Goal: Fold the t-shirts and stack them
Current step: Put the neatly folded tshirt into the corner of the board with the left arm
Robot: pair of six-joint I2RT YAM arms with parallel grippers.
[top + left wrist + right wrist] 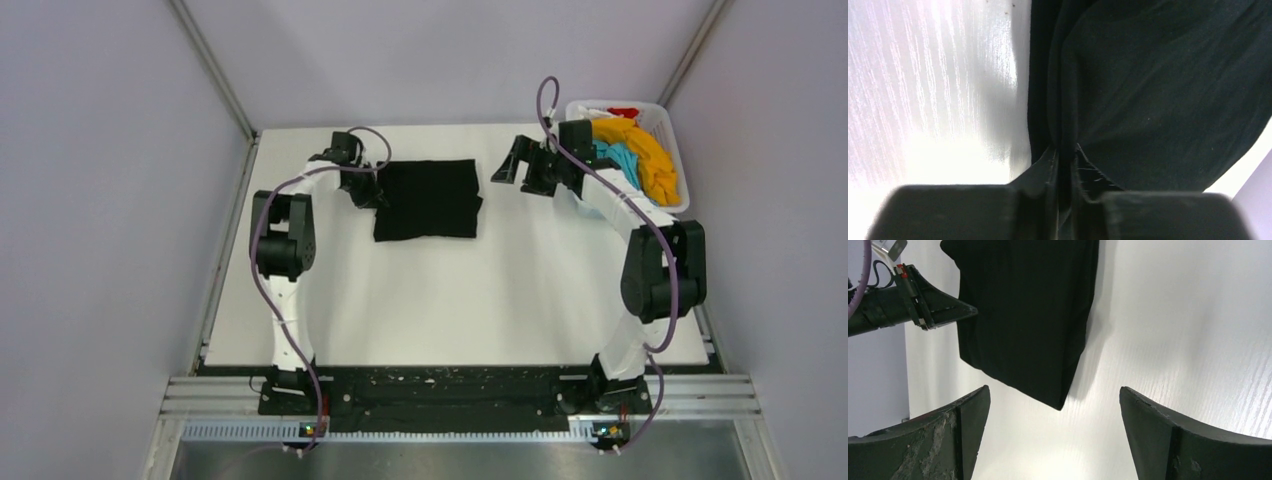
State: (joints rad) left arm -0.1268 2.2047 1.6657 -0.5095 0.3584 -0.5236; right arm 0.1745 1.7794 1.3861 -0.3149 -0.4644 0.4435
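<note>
Black t-shirt (430,200) folded on desk (450,300); left hand (372,198) clenched on its edge, right hand (512,178) released. One-sided pull could undo the fold.

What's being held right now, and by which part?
The left gripper pinches the folded black t-shirt at its left edge; the right gripper is open, holding nothing.

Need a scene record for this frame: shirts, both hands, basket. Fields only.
black t-shirt: folded to a rectangle, flat on the table, far centre
left hand: shut, pinching the black t-shirt's left edge
right hand: open, empty, right of the black t-shirt, not touching it
basket: far right corner
in basket: orange shirt, sky-blue shirt, red shirt, all unfolded
folded shirts on table: one
</note>
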